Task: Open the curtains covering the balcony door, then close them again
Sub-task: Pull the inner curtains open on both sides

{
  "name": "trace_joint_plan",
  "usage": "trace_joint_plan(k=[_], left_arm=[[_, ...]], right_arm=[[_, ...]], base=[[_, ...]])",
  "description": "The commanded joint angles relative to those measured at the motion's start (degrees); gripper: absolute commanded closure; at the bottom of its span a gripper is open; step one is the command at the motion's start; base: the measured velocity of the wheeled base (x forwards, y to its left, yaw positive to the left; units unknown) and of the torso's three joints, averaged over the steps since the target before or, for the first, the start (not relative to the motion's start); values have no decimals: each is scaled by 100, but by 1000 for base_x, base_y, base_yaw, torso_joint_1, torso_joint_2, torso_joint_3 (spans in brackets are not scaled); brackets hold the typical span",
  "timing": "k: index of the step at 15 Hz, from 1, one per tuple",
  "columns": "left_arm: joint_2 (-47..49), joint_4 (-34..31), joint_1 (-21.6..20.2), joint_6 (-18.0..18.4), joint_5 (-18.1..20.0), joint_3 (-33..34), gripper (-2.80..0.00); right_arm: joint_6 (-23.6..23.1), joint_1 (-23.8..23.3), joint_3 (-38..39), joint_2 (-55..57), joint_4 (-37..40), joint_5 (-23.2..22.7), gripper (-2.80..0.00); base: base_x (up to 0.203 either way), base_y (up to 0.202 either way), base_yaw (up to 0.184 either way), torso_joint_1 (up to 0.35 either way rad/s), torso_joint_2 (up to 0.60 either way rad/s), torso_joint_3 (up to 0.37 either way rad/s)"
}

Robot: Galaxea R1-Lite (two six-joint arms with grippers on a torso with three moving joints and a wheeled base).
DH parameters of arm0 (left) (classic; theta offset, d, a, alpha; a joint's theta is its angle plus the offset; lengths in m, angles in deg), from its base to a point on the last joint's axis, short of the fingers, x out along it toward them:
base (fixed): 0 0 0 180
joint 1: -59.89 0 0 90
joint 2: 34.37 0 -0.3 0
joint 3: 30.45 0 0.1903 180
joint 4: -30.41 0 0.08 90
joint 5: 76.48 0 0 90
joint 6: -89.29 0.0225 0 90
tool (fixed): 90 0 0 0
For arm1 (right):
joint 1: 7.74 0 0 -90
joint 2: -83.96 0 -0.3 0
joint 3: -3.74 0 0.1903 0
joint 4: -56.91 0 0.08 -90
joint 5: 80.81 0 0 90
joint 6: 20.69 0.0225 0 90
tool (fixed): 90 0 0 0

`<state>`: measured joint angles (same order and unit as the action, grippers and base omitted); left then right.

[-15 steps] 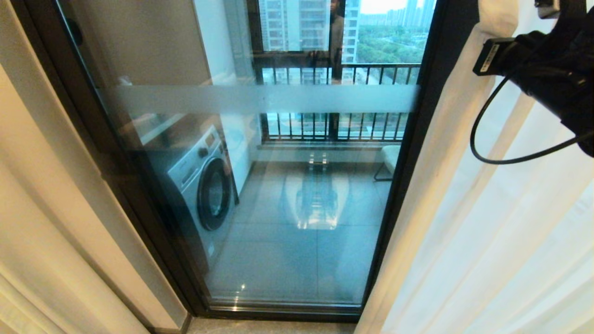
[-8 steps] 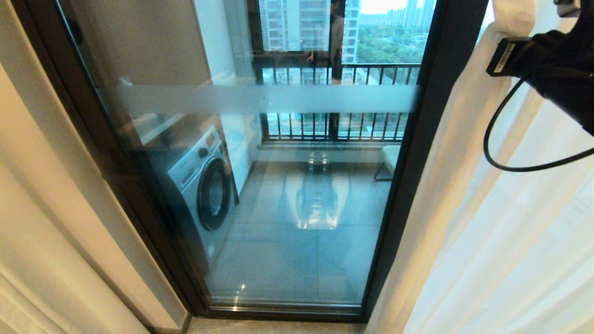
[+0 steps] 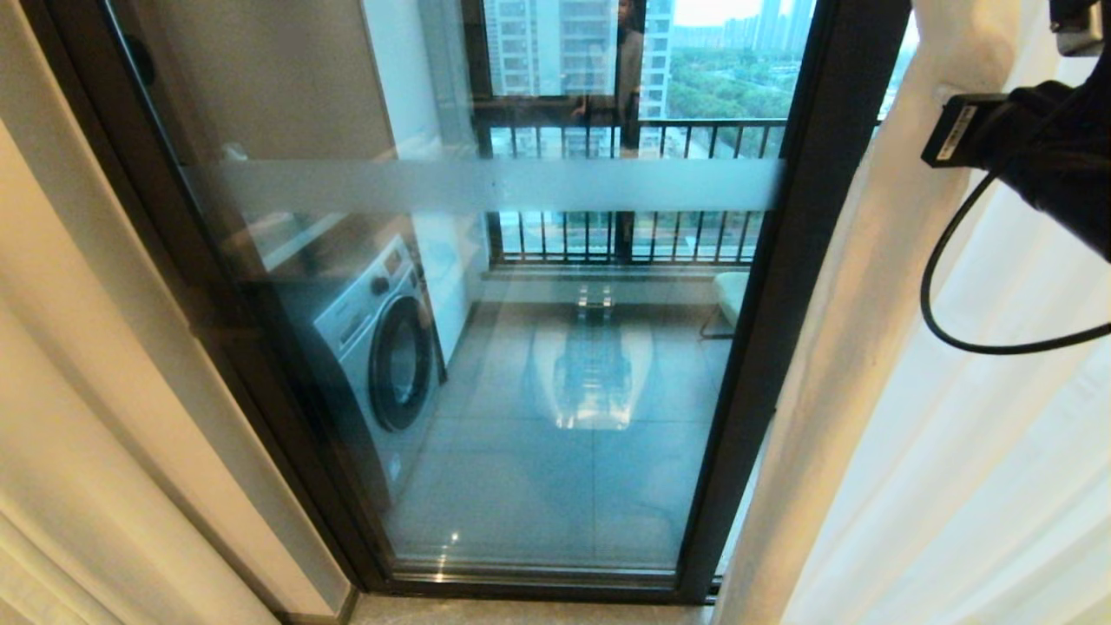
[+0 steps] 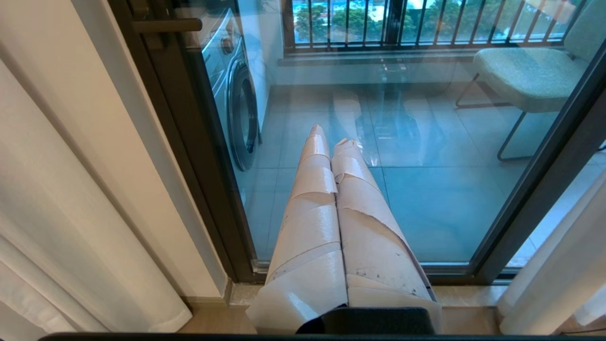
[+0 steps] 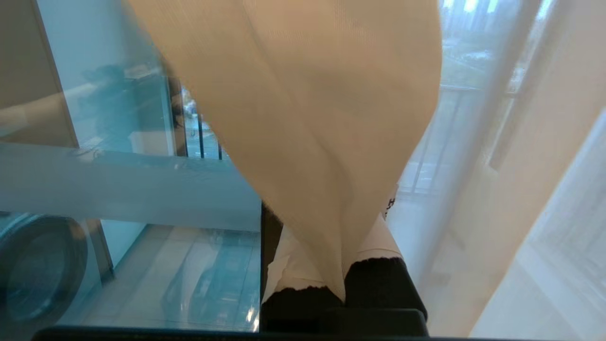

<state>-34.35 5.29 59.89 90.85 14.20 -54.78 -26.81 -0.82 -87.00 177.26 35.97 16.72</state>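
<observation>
High at the balcony door's right edge, the right end effector (image 5: pixel 331 265) is clamped on a fold of the cream curtains (image 3: pixel 868 347), which hang bunched right of the dark-framed balcony door (image 3: pixel 781 304). Low before the glass, the left end effector (image 4: pixel 331 142) rests pressed together, holding nothing.

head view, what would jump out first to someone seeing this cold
The tall glass balcony door in its dark frame fills the middle, with a washing machine behind it on the left and railing bars beyond. On the right hangs the cream curtain, its edge pinched in the right end effector, whose black arm reaches in from the upper right. The left end effector hangs shut and empty, low before the glass.
</observation>
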Motion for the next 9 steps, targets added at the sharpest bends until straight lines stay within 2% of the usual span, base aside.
trace_joint_plan(k=[1,9], left_arm=[[-2,0,0,2,2,0,0],[-2,0,0,-7,2,0,0]], right_arm=[[-3,-24,22,-22,-60,4,0],[6,-24,22,13,-69,4,0]], base=[[0,0,0,0,0,0],[0,0,0,0,0,0]])
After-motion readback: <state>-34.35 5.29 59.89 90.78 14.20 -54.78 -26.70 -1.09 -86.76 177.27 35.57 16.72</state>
